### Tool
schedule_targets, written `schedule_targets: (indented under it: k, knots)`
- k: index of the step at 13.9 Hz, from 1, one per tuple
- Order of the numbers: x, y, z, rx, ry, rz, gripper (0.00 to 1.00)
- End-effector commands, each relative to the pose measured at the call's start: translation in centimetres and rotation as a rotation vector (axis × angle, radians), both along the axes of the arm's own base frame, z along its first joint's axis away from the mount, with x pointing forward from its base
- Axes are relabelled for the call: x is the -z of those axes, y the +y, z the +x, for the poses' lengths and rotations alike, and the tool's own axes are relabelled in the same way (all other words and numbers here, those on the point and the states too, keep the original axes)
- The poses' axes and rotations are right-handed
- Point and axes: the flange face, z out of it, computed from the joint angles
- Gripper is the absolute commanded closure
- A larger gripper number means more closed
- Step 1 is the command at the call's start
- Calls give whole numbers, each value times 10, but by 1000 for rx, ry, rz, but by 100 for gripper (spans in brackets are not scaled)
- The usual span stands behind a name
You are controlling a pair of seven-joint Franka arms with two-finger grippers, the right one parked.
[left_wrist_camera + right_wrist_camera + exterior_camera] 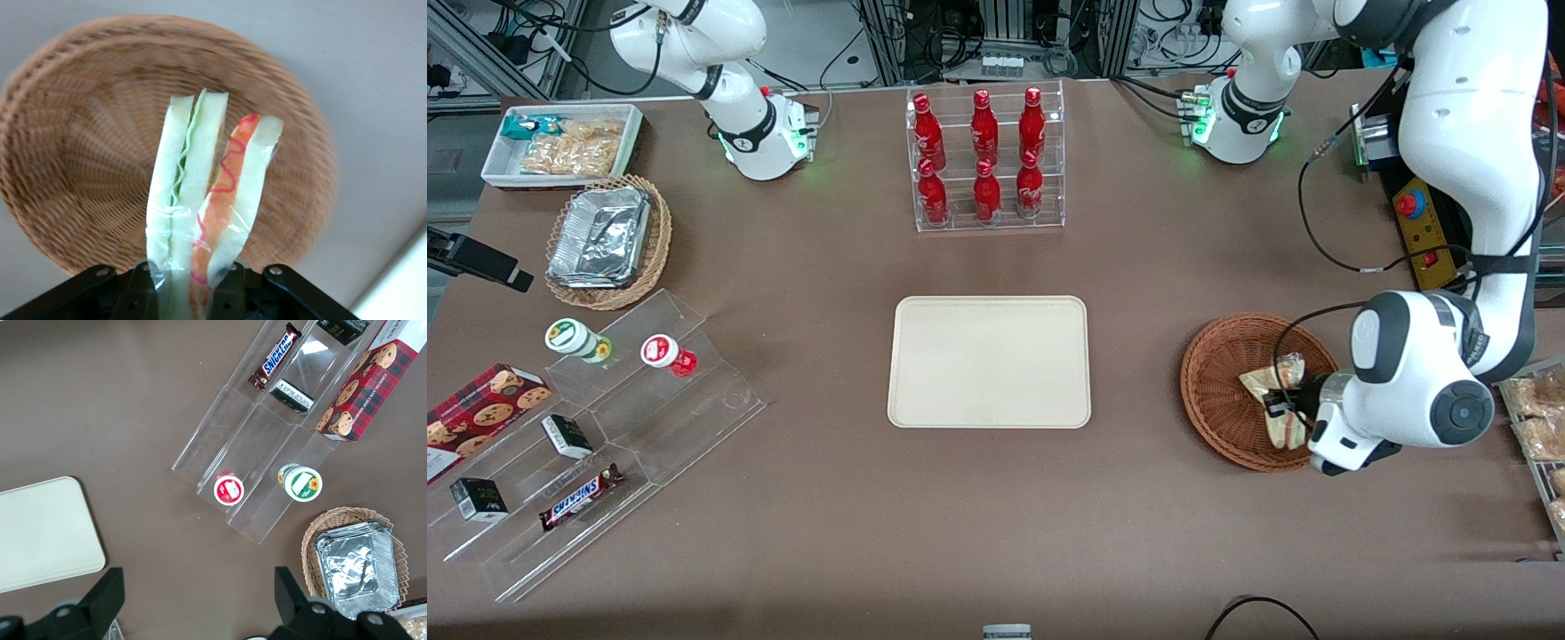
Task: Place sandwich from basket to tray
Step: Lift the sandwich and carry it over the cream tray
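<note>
The sandwich [200, 173], pale bread with green and orange-red filling in clear wrap, hangs from my left gripper [190, 290], which is shut on its wrapped end. Black fingers [137, 293] press it from both sides. It hangs over the reddish-brown wicker basket [80, 133], lifted off the weave. In the front view the gripper [1282, 411] and sandwich [1261, 382] are over the middle of the basket [1223, 391]. The cream tray [989, 361] lies bare at mid-table, toward the parked arm's end from the basket.
A clear rack of red bottles [985, 160] stands farther from the camera than the tray. Toward the parked arm's end are an acrylic stand [605, 427] with snacks, a tan basket of foil containers [605, 238] and a white snack bin [560, 142].
</note>
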Motion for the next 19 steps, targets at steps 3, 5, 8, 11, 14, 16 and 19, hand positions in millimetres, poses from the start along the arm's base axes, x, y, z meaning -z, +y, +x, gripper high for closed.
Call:
schedule_targets:
  k: [3, 5, 8, 11, 14, 16, 19]
  knots:
    - [-25, -140, -18, 29, -10, 47, 87]
    - [-24, -199, -27, 29, -24, 53, 87]
    - [-14, -292, -46, 6, -57, 51, 87]
    - [13, -365, -66, 3, -100, 29, 85]
    - [38, -424, -104, 21, -140, 35, 85]
    - [48, -442, -122, 25, -144, 61, 85]
    - [72, -456, -136, 34, -138, 72, 81]
